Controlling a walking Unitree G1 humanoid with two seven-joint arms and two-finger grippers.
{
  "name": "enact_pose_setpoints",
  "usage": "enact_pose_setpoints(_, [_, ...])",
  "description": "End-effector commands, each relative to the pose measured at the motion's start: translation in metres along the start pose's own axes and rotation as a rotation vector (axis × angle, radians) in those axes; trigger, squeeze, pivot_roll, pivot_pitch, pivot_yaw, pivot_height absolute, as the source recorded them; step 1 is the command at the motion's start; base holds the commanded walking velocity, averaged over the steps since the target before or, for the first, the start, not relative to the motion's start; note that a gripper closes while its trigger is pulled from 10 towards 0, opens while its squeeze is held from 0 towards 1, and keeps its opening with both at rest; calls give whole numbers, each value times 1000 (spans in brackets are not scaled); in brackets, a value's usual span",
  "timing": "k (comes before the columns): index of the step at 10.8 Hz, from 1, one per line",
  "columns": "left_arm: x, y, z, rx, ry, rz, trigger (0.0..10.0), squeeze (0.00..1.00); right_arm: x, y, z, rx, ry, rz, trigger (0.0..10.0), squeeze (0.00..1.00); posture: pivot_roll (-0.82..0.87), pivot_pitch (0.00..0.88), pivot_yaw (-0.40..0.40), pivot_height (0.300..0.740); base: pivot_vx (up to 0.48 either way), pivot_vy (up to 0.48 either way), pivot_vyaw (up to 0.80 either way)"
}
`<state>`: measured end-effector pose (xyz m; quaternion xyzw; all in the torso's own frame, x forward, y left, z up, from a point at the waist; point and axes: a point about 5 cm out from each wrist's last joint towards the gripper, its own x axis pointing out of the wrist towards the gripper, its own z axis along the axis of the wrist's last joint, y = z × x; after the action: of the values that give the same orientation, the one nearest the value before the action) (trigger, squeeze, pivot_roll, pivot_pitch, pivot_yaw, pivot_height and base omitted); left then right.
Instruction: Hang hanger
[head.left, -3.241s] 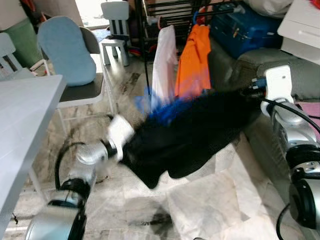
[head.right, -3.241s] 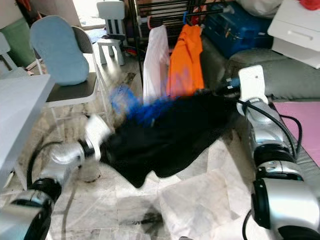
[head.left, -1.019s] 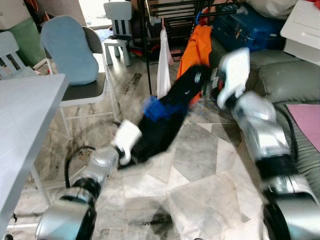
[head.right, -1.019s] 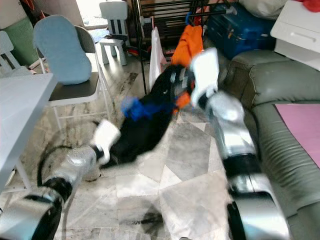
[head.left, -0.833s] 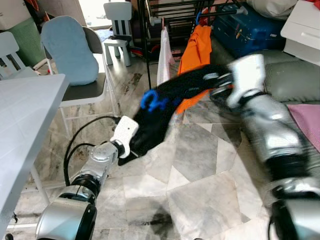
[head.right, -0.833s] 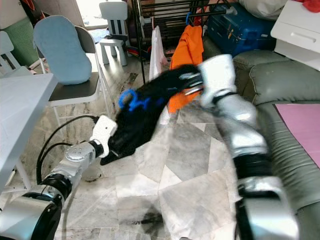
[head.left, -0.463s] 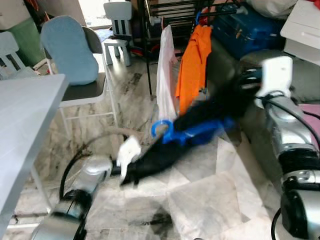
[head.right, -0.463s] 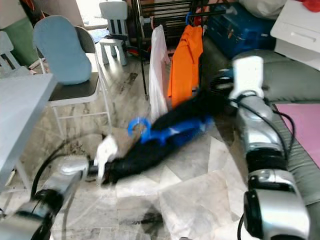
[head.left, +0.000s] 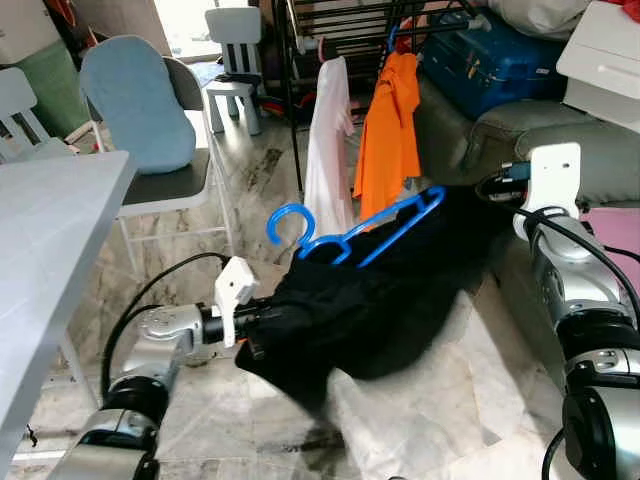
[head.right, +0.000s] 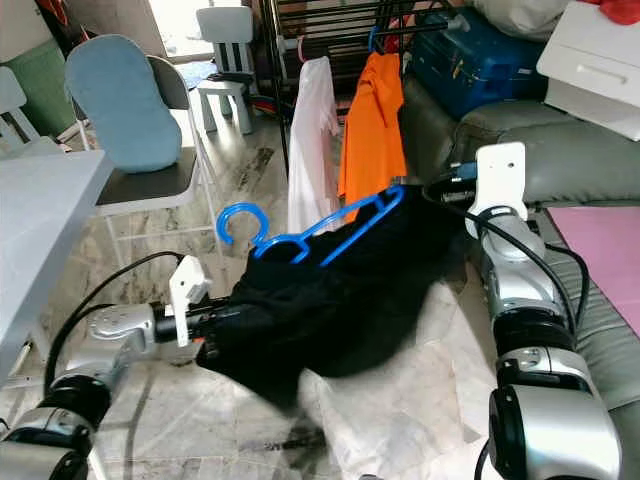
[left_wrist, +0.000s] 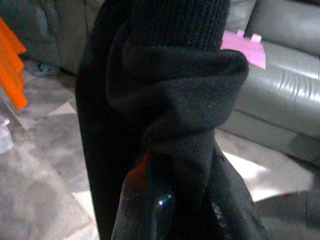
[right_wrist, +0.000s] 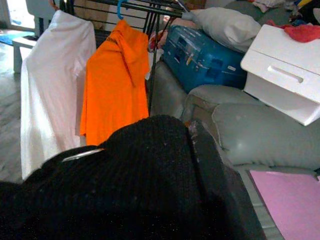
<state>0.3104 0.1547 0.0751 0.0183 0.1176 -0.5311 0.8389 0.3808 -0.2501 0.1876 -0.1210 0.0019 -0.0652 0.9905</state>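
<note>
A black knitted garment (head.left: 385, 300) sags between the two arms above the marble floor (head.left: 420, 410), held at one end by the left gripper (head.left: 262, 322) and at the other by the right gripper (head.left: 478, 195). In the left wrist view the left gripper's black fingers (left_wrist: 160, 210) are pressed in on a bunched fold of the knit, so it is pinching the cloth. In the right wrist view the knit is draped over the right gripper's fingers, and whether they are spread or pressed together cannot be told. The blue plastic hanger (head.left: 352, 238) is partly tucked inside the garment, sticking out of its upper edge, between the two grippers and above the left one; its hook curls up at the end nearer the left gripper, and its long arm slants up towards the right gripper. Beyond the hanger, farther out than either gripper, a black clothes rack (head.left: 300, 60) carries a white shirt (head.left: 325, 150) and an orange shirt (head.left: 390, 125) side by side. Past the right gripper stands a grey leather sofa (head.left: 590, 160) with a blue suitcase (head.left: 495, 60) behind it and a pink sheet (right_wrist: 285, 190) on its seat. Out beyond the left gripper are a chair with a light blue cushion (head.left: 135, 100) and the corner of a white table (head.left: 50, 240). No brand, label or writing can be read on any of these things.
</note>
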Motion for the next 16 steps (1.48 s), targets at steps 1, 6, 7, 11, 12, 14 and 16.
enact_pose_setpoints(1, [-4, 1, -3, 29, 47, 5, 0, 0, 2, -6, 8, 17, -34, -18, 0, 0, -249, 0, 72, 740, 0, 0, 0])
enact_pose_setpoints(6, [9, 18, -14, 154, 234, 364, 0, 0, 6, 26, 32, 80, -96, 104, 0, 0, -255, 0, 71, 740, 0, 0, 0])
enact_pose_setpoints(7, [10, 27, -9, 143, 206, 520, 0, 0, 5, 33, 35, 83, -102, 131, 0, 0, -260, 0, 69, 740, 0, 0, 0])
enact_pose_setpoints(11, [38, 21, -4, -17, 77, 697, 0, 0, -12, 104, 42, 180, -134, 385, 0, 0, -260, 0, 66, 740, 0, 0, 0])
enact_pose_setpoints(12, [48, 16, -3, -30, 63, 691, 0, 0, -30, 130, 45, 210, -154, 565, 0, 0, -261, 0, 66, 740, 0, 0, 0])
enact_pose_setpoints(14, [60, 10, 1, -70, 32, 685, 0, 0, -76, 160, 29, 181, -112, 953, 0, 0, -265, 0, 66, 740, 0, 0, 0])
enact_pose_setpoints(16, [68, 10, 10, -79, 3, 680, 0, 0, -103, 157, -10, 128, 31, 1073, 0, 0, -268, 0, 70, 740, 0, 0, 0])
